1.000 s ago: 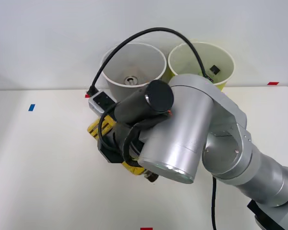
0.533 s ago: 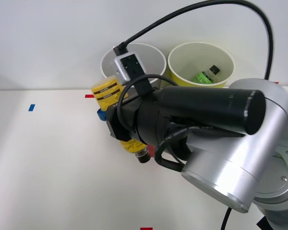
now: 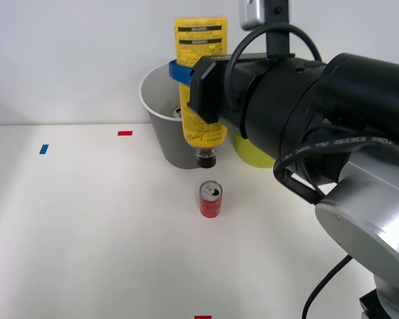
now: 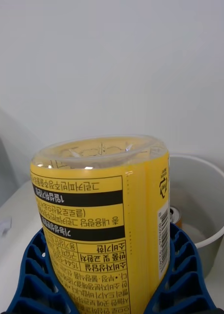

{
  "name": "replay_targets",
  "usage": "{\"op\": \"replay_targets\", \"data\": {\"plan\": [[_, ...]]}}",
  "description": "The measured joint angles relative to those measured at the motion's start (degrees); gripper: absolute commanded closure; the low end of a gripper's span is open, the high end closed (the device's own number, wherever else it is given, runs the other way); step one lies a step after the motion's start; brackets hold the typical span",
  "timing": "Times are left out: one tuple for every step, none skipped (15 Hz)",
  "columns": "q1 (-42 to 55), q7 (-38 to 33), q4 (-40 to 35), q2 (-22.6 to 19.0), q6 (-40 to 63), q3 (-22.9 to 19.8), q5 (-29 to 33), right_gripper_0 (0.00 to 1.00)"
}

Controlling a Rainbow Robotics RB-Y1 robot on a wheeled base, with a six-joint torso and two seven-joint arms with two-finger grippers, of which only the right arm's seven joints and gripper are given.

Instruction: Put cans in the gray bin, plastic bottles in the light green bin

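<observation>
Lifted clear of the surface since half a second ago, the yellow bottle [image 3: 201,80] is now hanging high in the right jaws [image 3: 186,72], where before it was low and tilted in front of the bins. The blue ribbed fingers [image 4: 183,274] are clamped on the two sides of the bottle's body, and the bottle is standing almost upright but upside down: its black cap is pointing down and its clear base is pointing up. In the front view it is hanging before the gray bin [image 3: 161,113], near that bin's right side.

The light green bin [image 3: 253,154] is just to the right of the gray one, mostly hidden behind the black forearm. So the bottle is needing to travel to the right, and a little farther away, before the jaws are letting go. I judge that a release at this place would be sending it into the wrong bin or onto the surface.

Inside the gray bin, a silver can top [image 4: 174,214] is showing. The red can [image 3: 211,199] is standing upright on the white surface [image 3: 86,226], nearer than the bins and nearly under the bottle's cap; it is waiting for its turn.
</observation>
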Motion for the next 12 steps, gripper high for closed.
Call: {"op": "replay_targets", "data": {"plan": [[0.0, -0.3, 0.0, 0.0, -0.4, -1.3, 0.8, 1.00], [0.0, -0.6, -0.1, 0.0, -0.5, -2.2, 1.8, 1.00], [0.0, -1.0, -0.1, 0.1, -0.8, -2.7, 3.2, 1.00], [0.0, -1.3, -0.1, 0.0, -1.5, -2.9, 4.9, 1.00], [0.0, -1.7, -0.1, 0.1, -1.7, -2.9, 6.0, 1.00], [0.0, -2.0, -0.1, 0.3, -1.8, -3.0, 7.4, 1.00], [0.0, -2.3, -0.1, 0.7, -1.9, -3.0, 9.2, 1.00], [0.0, -2.5, 0.0, 1.2, -2.2, -3.0, 10.8, 1.00], [0.0, -2.6, 0.4, 1.8, -2.9, -3.0, 12.4, 1.00], [0.0, -2.6, 1.2, 2.3, -4.7, -3.1, 14.0, 1.00], [0.0, -2.6, 2.2, 2.7, -7.1, -3.3, 15.3, 1.00], [0.0, -2.5, 3.4, 3.0, -9.8, -3.9, 16.2, 1.00]]}}
